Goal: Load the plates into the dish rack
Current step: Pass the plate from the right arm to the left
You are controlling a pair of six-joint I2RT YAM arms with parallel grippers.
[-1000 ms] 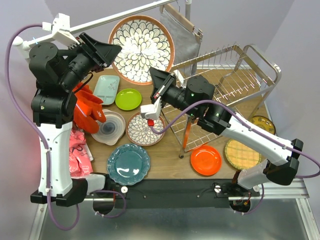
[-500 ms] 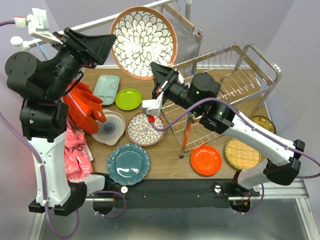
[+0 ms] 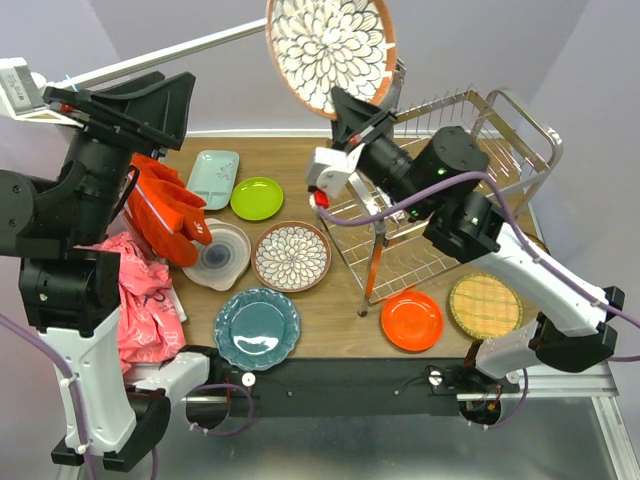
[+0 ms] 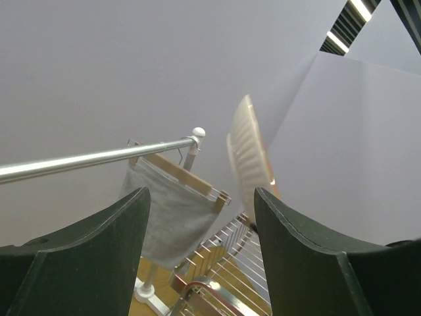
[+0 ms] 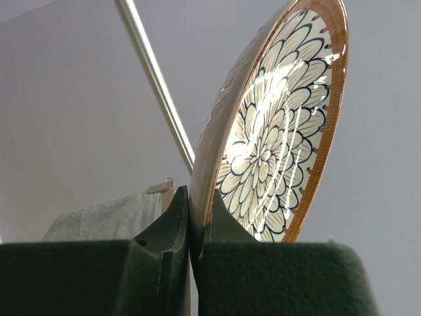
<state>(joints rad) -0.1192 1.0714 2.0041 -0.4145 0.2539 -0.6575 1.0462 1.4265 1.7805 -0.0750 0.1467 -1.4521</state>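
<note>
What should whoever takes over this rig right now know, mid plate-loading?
Grippers: the left end effector is open and empty, raised high on the left. The right end effector is shut on the rim of the large floral plate, held up near the dish rack.
Done: no plate stands in the rack.
Left: slot this plate, then the small floral plate, teal plate, lime green plate, orange plate, yellow woven plate and white-grey plate from the table.

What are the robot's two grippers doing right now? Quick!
Left gripper: open, holding nothing.
Right gripper: closed on the rim of the big flowery plate, held up in the air.
</note>
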